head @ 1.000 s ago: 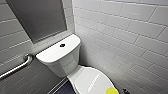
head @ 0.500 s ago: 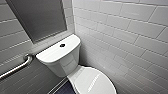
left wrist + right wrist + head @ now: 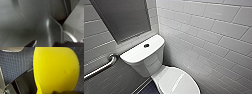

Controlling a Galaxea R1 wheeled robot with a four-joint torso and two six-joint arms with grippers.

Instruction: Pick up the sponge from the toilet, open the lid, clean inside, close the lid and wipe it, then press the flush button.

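Observation:
The white toilet (image 3: pixel 159 67) stands in the corner, seen from above in the head view. Its oval lid (image 3: pixel 179 81) lies shut over the bowl. The small round dark flush button (image 3: pixel 146 45) sits in the middle of the flat tank top. The bright yellow sponge (image 3: pixel 56 69) looms very close in the right wrist view, above blue tiled floor, and my right gripper (image 3: pixel 58 92) is shut on it. In the left wrist view my left gripper (image 3: pixel 47 44) is open with nothing in it, one dark fingertip (image 3: pixel 33 43) showing against blurred grey surfaces.
A metal grab bar (image 3: pixel 101 67) runs along the wall left of the tank. White tiled wall (image 3: pixel 209 37) closes the right side, close to the toilet. A grey panel (image 3: pixel 124 17) hangs above the tank. Dark blue small-tiled floor (image 3: pixel 149 89) lies beside the bowl.

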